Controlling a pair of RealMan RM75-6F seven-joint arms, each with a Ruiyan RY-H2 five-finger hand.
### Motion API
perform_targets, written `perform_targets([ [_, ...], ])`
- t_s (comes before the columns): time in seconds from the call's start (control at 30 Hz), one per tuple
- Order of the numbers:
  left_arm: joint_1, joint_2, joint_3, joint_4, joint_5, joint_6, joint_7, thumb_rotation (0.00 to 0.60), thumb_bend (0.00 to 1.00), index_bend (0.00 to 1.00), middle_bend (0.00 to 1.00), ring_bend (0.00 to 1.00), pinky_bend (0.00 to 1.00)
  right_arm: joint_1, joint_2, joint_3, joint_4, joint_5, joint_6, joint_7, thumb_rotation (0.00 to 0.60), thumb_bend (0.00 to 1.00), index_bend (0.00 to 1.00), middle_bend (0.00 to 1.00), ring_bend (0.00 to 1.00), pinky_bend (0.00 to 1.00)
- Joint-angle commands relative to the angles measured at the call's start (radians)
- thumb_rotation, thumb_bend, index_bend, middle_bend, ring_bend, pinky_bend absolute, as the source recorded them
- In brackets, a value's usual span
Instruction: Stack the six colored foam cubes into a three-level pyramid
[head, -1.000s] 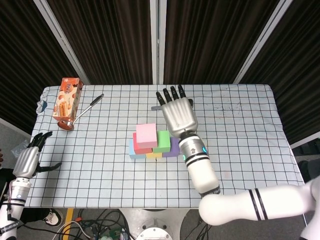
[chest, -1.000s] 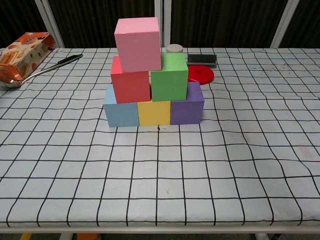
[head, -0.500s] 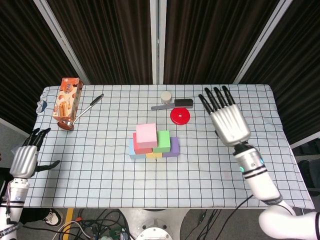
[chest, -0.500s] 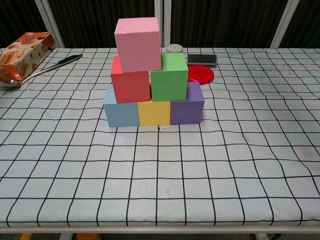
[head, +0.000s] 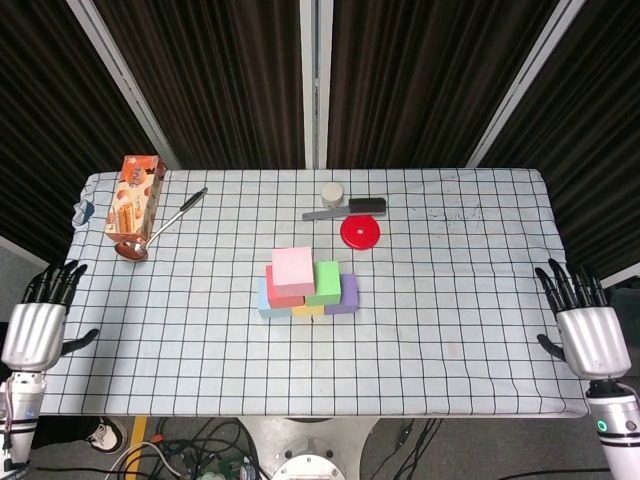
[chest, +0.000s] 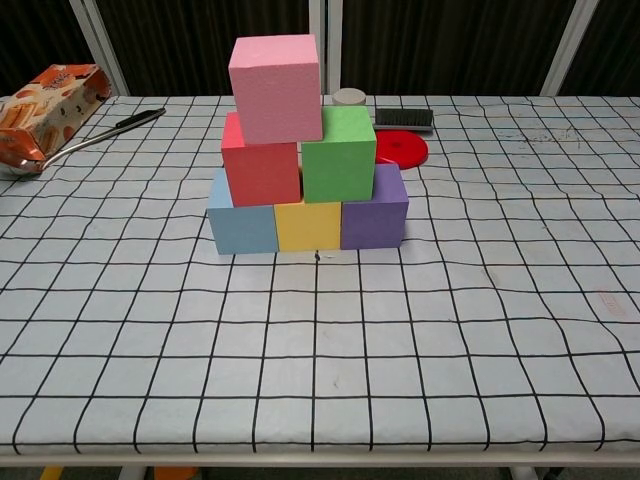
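Observation:
A three-level stack stands mid-table. The blue cube (chest: 243, 224), yellow cube (chest: 308, 224) and purple cube (chest: 376, 209) form the bottom row. On them sit the red cube (chest: 261, 164) and green cube (chest: 339, 155). The pink cube (chest: 276, 88) tops the stack, also visible as the pink cube (head: 293, 270) from above. My left hand (head: 36, 325) hangs off the table's left edge, fingers spread, holding nothing. My right hand (head: 588, 330) is off the right edge, also spread and empty. Neither hand shows in the chest view.
An orange snack box (head: 136, 194) and a metal ladle (head: 160, 227) lie at the far left. Behind the stack are a red disc (head: 359, 232), a black brush (head: 350, 207) and a small beige cap (head: 331, 192). The checkered tablecloth (head: 450, 290) covers the table.
My right hand has drawn back from beside the stack to beyond the table's right edge. My left hand has shifted slightly up and left. The cubes have not moved.

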Motion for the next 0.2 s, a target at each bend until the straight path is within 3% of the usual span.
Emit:
perform_targets([
  [0.03, 0.013, -0.009, 0.005, 0.009, -0.004, 0.016, 0.009, 0.6, 0.06, 0.09, 0.05, 0.0, 0.14, -0.034, -0.061, -0.007, 0.091, -0.041, 0.033, 0.05, 0.6, 0.03, 0.0, 0.0, 0.0, 0.0],
  [0.2, 0.026, -0.017, 0.014, 0.026, 0.005, 0.028, 0.002, 0.6, 0.06, 0.09, 0.05, 0.0, 0.14, -0.04, -0.072, 0.009, 0.117, -0.066, 0.042, 0.08, 0.6, 0.03, 0.0, 0.0, 0.0, 0.0],
])
